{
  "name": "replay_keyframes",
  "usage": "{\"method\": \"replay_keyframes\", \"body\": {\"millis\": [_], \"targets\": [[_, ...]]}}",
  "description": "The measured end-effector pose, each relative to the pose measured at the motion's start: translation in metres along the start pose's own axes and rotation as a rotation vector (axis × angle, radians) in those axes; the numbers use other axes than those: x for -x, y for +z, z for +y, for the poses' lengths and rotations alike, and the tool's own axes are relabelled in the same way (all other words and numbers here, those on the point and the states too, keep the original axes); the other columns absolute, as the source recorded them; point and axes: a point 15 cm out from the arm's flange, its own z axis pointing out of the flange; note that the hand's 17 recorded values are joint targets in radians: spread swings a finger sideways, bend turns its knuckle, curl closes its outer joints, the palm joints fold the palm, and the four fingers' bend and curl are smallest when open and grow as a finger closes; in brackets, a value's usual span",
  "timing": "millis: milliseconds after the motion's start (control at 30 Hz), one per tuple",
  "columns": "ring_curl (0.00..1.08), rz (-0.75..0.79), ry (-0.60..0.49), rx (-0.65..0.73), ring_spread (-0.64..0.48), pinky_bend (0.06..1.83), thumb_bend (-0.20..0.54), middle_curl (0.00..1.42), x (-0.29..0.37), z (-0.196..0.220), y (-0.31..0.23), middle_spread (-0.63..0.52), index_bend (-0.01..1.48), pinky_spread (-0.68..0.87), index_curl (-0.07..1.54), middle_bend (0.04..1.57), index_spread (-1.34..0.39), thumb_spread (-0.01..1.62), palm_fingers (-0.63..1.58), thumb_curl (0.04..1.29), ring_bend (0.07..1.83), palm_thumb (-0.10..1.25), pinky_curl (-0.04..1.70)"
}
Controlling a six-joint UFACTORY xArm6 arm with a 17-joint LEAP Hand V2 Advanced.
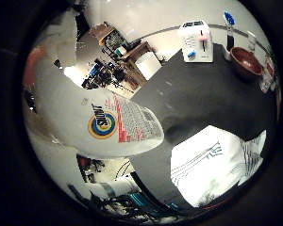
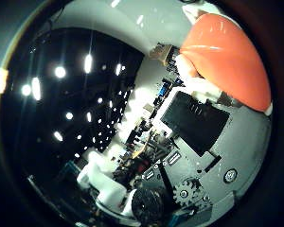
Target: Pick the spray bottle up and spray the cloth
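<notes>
A white spray bottle (image 1: 104, 104) with a printed label lies right against the palm and fills much of the little finger side view. Its orange-red top (image 2: 227, 52) shows in the thumb side view. My right hand (image 2: 133, 184) has its white and black fingers curled round the bottle and holds it above the black table (image 1: 198, 89). A white cloth (image 1: 217, 160) with dark stripes lies flat on the table below, beside the bottle's body.
A white box (image 1: 195, 40) stands at the table's far edge. A brown bowl (image 1: 245, 61) sits beside it, near the table's corner. Cluttered shelves and desks stand beyond the table. The thumb side view looks up at ceiling lights.
</notes>
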Motion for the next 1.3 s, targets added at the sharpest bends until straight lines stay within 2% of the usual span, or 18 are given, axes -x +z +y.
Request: {"method": "replay_keyframes", "body": {"millis": [200, 400, 633, 733, 767, 800, 900, 967, 1000, 1033, 1100, 1200, 1300], "targets": [[0.56, -0.065, 0.002, -0.027, -0.21, 1.28, -0.02, 0.69, -0.023, 0.009, 0.033, -0.19, 1.14, -0.3, 0.69, 1.32, -0.29, 0.48, 1.22, 1.02, 1.45, 1.02, 0.68], [0.56, -0.078, 0.004, 0.002, -0.21, 1.28, -0.02, 0.7, -0.04, 0.025, 0.058, -0.19, 1.14, -0.3, 0.68, 1.32, -0.29, 0.46, 1.22, 1.02, 1.45, 1.02, 0.68], [0.56, -0.07, 0.008, 0.015, -0.21, 1.27, -0.022, 0.7, -0.048, 0.032, 0.064, -0.19, 1.13, -0.3, 0.68, 1.32, -0.29, 0.45, 1.22, 1.02, 1.45, 1.01, 0.68], [0.55, -0.042, 0.001, -0.003, -0.2, 1.26, -0.038, 0.69, -0.051, 0.025, 0.06, -0.18, 1.11, -0.31, 0.68, 1.31, -0.29, 0.51, 1.22, 1.0, 1.44, 0.95, 0.67], [0.55, -0.036, -0.004, -0.008, -0.2, 1.26, -0.066, 0.68, -0.05, 0.023, 0.058, -0.18, 1.07, -0.32, 0.66, 1.29, -0.3, 0.53, 1.2, 0.98, 1.44, 0.9, 0.66], [0.54, -0.032, -0.008, -0.01, -0.2, 1.25, -0.047, 0.68, -0.05, 0.022, 0.058, -0.18, 1.04, -0.33, 0.66, 1.28, -0.31, 0.55, 1.2, 0.96, 1.43, 0.88, 0.65], [0.5, -0.007, -0.025, -0.002, -0.23, 1.14, -0.049, 0.63, -0.05, 0.02, 0.054, -0.2, 0.87, -0.47, 0.62, 1.19, -0.37, 0.59, 1.17, 0.89, 1.36, 0.81, 0.56], [0.46, 0.023, -0.039, 0.014, -0.27, 1.07, -0.05, 0.59, -0.055, 0.022, 0.052, -0.25, 0.74, -0.55, 0.59, 1.1, -0.43, 0.62, 1.03, 0.84, 1.27, 0.76, 0.51], [0.44, 0.042, -0.051, 0.023, -0.27, 1.08, -0.046, 0.56, -0.057, 0.023, 0.05, -0.28, 0.64, -0.55, 0.58, 0.99, -0.47, 0.65, 0.97, 0.81, 1.23, 0.74, 0.5], [0.42, 0.052, -0.058, 0.034, -0.27, 1.11, -0.047, 0.53, -0.058, 0.024, 0.05, -0.29, 0.56, -0.52, 0.56, 0.9, -0.5, 0.69, 0.87, 0.78, 1.2, 0.71, 0.51], [0.39, 0.071, -0.074, 0.059, -0.24, 1.11, -0.046, 0.49, -0.062, 0.029, 0.049, -0.31, 0.5, -0.43, 0.54, 0.82, -0.53, 0.8, 0.73, 0.71, 1.12, 0.66, 0.51], [0.33, 0.086, -0.078, 0.087, -0.16, 1.12, -0.05, 0.44, -0.065, 0.035, 0.05, -0.29, 0.55, -0.19, 0.54, 0.67, -0.56, 0.93, 0.51, 0.62, 0.97, 0.55, 0.52], [0.26, 0.082, -0.08, 0.099, -0.02, 1.12, -0.043, 0.4, -0.064, 0.038, 0.052, -0.22, 0.51, 0.15, 0.51, 0.57, -0.53, 0.99, 0.32, 0.53, 0.86, 0.45, 0.49]]}}
